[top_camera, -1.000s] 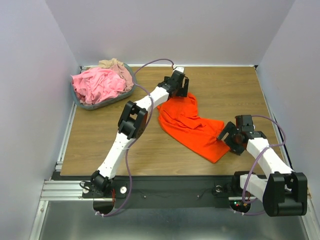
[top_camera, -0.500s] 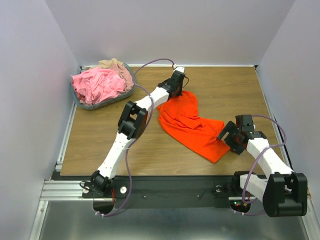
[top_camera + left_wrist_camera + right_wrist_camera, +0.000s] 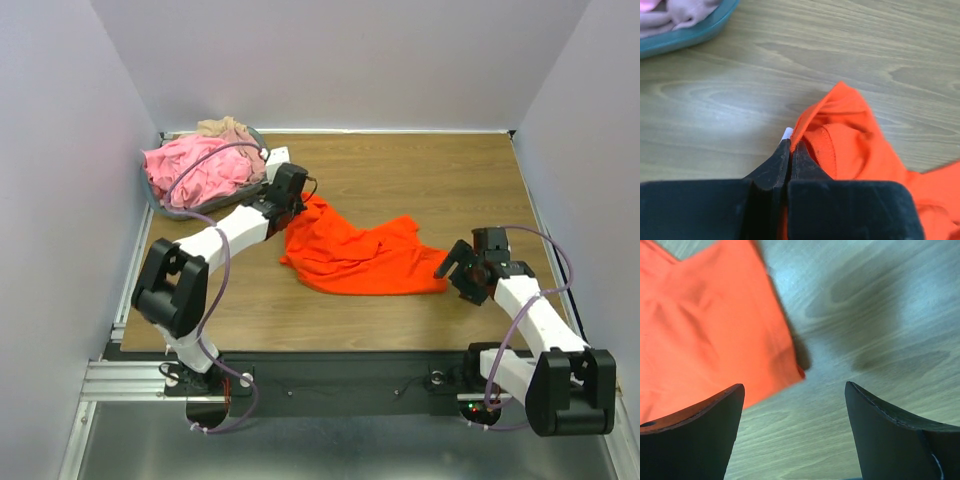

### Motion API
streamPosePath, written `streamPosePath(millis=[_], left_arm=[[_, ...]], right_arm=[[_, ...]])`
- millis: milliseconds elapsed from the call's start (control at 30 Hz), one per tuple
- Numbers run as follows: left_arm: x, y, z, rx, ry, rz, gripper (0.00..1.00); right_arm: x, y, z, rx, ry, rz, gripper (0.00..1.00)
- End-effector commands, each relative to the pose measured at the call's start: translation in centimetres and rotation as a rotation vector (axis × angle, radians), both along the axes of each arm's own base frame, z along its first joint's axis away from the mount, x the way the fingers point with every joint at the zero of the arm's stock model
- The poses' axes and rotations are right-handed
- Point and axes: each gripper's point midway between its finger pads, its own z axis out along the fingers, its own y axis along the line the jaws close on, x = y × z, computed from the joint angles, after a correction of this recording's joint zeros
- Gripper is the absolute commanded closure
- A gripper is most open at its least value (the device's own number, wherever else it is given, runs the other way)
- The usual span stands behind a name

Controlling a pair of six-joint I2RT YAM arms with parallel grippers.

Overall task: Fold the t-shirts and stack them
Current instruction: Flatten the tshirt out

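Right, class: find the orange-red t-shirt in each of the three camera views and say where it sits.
Top external: orange-red t-shirt mid-table, spread left to right.
Left wrist: lower right, pinched near the collar by the left gripper.
Right wrist: upper left, its corner ahead of the open right gripper.
Shared landmark: the wood-grain table.

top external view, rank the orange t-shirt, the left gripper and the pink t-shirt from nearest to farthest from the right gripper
From the right gripper, which is open:
1. orange t-shirt: its right corner lies just beside the gripper.
2. left gripper: shut on that shirt's collar, left of centre.
3. pink t-shirt: in the basket at the far-left corner.
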Motion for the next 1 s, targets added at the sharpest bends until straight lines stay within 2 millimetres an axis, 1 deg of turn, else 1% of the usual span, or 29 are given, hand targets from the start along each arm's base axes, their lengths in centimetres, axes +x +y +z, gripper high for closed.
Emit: streamPosePath(millis=[0,33,133,267,333,400,433,500,533,567,600,633,667,700,733,800,833,900,933,967], left_arm=[[-1.7,0.0,-0.9,-0.077,-0.019,0.036,1.0],[-2.2,0.4,-1.4,-0.072,-0.007,0.042,1.0],[-2.8,0.8,-0.9,-0.089,-0.019,0.056,1.0],[-3.1,1.1,-0.2,-0.101,-0.031,0.064,1.0],[-3.3,1.3,0.0,-0.104,-0.037,0.07,1.0],[-3.4,1.4,0.0,-0.106,-0.039,0.076,1.0],[-3.5,1.5,0.0,-0.106,-0.039,0.076,1.0],[-3.5,1.4,0.0,-0.109,-0.034,0.074,1.0],[-3.6,1.4,-0.1,-0.109,-0.031,0.074,1.0],[-3.6,1.3,-0.2,-0.115,-0.029,0.073,1.0],[-3.7,1.4,-0.3,-0.118,-0.026,0.075,1.0],[-3.8,1.4,-0.3,-0.12,-0.025,0.076,1.0],[-3.9,1.4,-0.1,-0.125,-0.029,0.076,1.0],[-3.9,1.4,-0.1,-0.128,-0.029,0.078,1.0],[-4.0,1.5,0.1,-0.132,-0.031,0.077,1.0],[-4.2,1.5,0.4,-0.135,-0.033,0.074,1.0],[-4.3,1.7,0.9,-0.136,-0.042,0.074,1.0],[-4.5,1.9,1.6,-0.133,-0.052,0.075,1.0],[-4.7,2.1,2.6,-0.137,-0.064,0.074,1.0],[-4.8,2.2,3.2,-0.141,-0.074,0.071,1.0]], right_arm=[[3.5,-0.2,2.8,-0.031,-0.09,0.045,0.13],[4.2,-0.4,3.3,-0.038,-0.107,0.044,0.13],[6.2,-0.9,4.0,-0.065,-0.141,0.027,0.13],[8.7,-1.2,3.8,-0.081,-0.144,0.025,0.14],[9.7,-0.9,2.9,-0.084,-0.13,0.032,0.16],[10.2,-0.9,2.0,-0.095,-0.109,0.029,0.18],[10.6,-0.7,1.2,-0.104,-0.088,0.039,0.19],[11.4,-0.5,0.8,-0.128,-0.088,0.044,0.21],[11.6,-0.6,0.4,-0.143,-0.076,0.044,0.22],[11.6,-0.7,-0.6,-0.163,-0.049,0.044,0.23],[11.7,-0.6,-1.1,-0.172,-0.038,0.045,0.25],[11.9,-0.4,-1.5,-0.176,-0.035,0.049,0.27],[12.0,0.0,-2.4,-0.186,-0.011,0.061,0.29],[12.0,0.3,-2.7,-0.194,-0.003,0.07,0.33],[12.1,0.7,-3.0,-0.218,0.001,0.079,0.41],[11.9,0.7,-3.7,-0.246,0.022,0.077,0.51],[11.9,0.7,-3.8,-0.256,0.022,0.071,0.61],[12.1,0.6,-3.7,-0.267,0.018,0.065,0.74],[12.3,0.3,-2.9,-0.278,-0.003,0.06,0.86],[12.6,0.0,-2.3,-0.295,-0.022,0.051,0.92]])
